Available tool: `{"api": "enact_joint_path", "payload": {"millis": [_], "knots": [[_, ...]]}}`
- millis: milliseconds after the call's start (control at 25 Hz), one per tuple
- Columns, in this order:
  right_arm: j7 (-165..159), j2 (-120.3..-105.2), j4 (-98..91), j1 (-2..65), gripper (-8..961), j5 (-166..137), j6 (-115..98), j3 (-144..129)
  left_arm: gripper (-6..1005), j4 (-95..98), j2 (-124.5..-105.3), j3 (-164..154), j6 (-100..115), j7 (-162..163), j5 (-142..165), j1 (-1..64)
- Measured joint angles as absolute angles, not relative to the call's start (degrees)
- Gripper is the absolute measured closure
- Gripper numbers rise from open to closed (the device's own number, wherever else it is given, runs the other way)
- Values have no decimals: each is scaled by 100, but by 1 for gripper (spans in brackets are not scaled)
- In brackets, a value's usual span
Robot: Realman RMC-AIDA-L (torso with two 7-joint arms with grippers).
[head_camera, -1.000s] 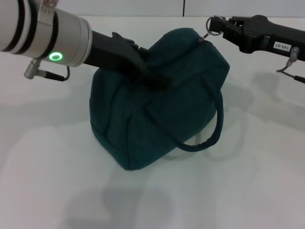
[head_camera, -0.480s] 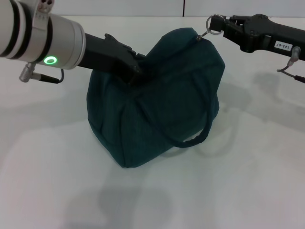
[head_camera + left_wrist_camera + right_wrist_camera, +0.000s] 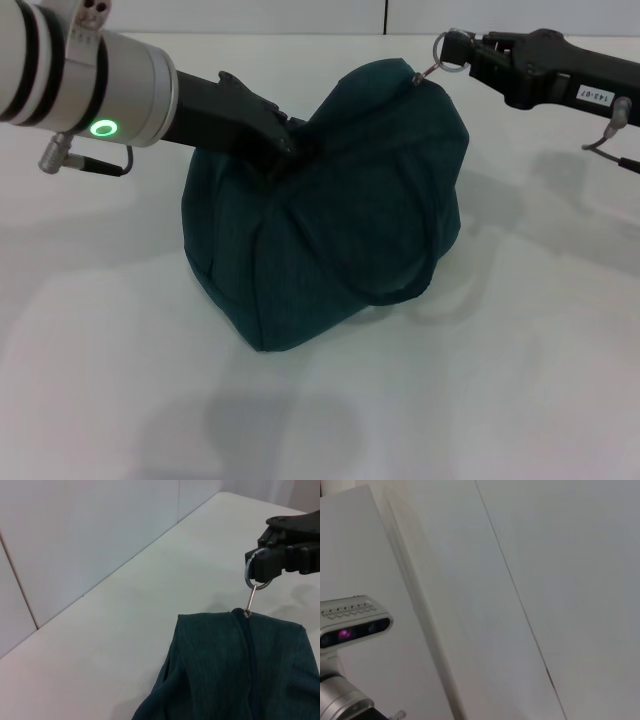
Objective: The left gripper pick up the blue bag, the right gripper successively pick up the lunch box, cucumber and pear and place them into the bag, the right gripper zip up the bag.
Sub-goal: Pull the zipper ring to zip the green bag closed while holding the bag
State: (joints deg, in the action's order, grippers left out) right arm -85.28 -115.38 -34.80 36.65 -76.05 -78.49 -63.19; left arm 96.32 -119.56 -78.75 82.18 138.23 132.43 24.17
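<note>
The blue bag [image 3: 330, 240] stands zipped shut in the middle of the white table [image 3: 520, 380]. My left gripper [image 3: 288, 150] is at its upper left side, closing on a puckered fold of the fabric, with the fingertips sunk in it. My right gripper [image 3: 462, 52] holds the metal ring zipper pull [image 3: 447, 50] at the bag's far top corner. The left wrist view shows the bag [image 3: 235, 670], the ring [image 3: 256, 577] and the right gripper [image 3: 265, 567] shut on it. One loop handle [image 3: 400, 290] lies against the bag's near side. The lunch box, cucumber and pear are hidden.
A wall with panel seams [image 3: 385, 15] runs along the table's far edge. The right wrist view shows only wall panels and the left arm's wrist camera [image 3: 352, 620].
My left arm has drawn back a little to the left, and the bag has slumped that way. The near handle has dropped from sticking out to lying against the bag. The right gripper stayed.
</note>
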Motion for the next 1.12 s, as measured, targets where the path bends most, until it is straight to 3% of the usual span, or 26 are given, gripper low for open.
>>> {"api": "enact_joint_path", "payload": {"millis": [1120], "knots": [[-9360, -11540, -2209, 3646, 853, -6913, -7669, -5802, 956, 9672, -11960, -7793, 8218, 13307, 12131, 2118]]}}
